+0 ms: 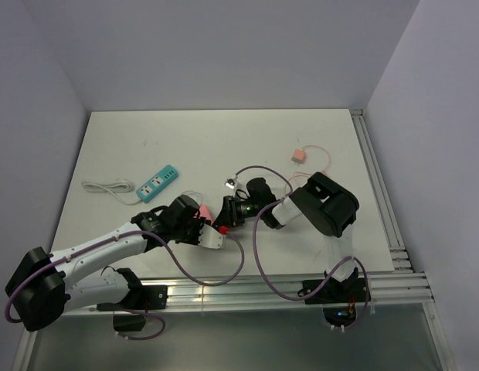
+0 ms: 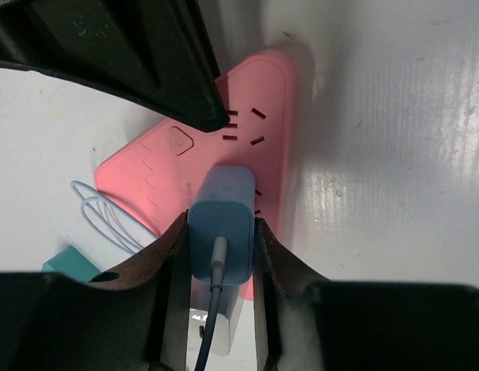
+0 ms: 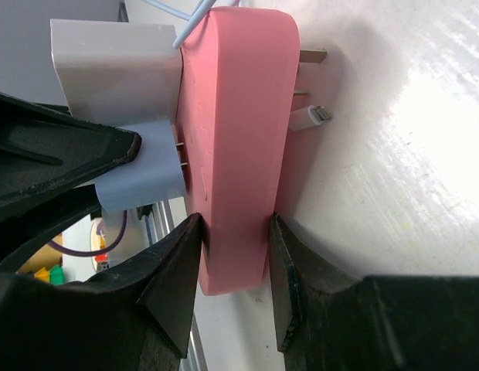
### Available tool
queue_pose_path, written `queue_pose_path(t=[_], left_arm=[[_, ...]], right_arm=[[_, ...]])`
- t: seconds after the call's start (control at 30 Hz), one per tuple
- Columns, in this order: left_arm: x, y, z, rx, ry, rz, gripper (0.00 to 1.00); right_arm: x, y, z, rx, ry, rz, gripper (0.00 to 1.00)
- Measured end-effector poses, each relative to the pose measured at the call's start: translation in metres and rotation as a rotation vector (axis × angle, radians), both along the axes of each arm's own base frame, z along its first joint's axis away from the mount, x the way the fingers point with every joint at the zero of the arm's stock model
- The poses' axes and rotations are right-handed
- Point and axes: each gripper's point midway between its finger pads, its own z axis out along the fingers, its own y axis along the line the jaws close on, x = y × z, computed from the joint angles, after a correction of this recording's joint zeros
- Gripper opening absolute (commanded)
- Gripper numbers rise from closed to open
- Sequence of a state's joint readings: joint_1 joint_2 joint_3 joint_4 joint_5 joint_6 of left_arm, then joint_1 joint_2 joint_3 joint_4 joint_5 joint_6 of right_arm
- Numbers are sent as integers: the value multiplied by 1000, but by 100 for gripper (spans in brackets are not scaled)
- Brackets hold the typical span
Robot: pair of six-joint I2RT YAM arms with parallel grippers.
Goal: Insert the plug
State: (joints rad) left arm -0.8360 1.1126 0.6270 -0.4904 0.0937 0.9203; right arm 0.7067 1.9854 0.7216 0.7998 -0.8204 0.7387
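left hand (image 2: 221, 232) clamped on blue charger plug (image 2: 221, 209), right hand (image 3: 236, 239) clamped on pink power strip (image 3: 236, 131), socket face up mid bench (image 1: 224, 139); prongs (image 3: 180, 149) partway in, gap showing, reckon final push left

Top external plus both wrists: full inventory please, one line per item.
pink socket block: one, pink, near middle of the table, clamped between the right fingers
blue plug: one, pale blue with a grey cable, against the block's face, prongs partly visible
white charger: one, white, on the block beside the blue plug
thin cable: one, pale blue, looped beside the block
cable connector: one, white, behind the block
teal power strip: one, teal, left of centre, with a white cord
small pink item: one, pink, far right, with a thin cable loop
table: one, white
left gripper: one, black, shut on the blue plug
right gripper: one, black, shut on the pink socket block
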Motion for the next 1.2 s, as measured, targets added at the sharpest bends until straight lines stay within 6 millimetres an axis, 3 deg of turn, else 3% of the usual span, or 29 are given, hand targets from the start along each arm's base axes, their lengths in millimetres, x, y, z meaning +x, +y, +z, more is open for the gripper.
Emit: queue_pose_path(t=[0.53,1.2], left_arm=[[20,-5,-9,48,14,16,0],[24,-5,-13,95,139,50,0]], right_arm=[[17,-2,-1,-18,-12,-31,0],[18,-2,-1,-24,-14,-36,0]])
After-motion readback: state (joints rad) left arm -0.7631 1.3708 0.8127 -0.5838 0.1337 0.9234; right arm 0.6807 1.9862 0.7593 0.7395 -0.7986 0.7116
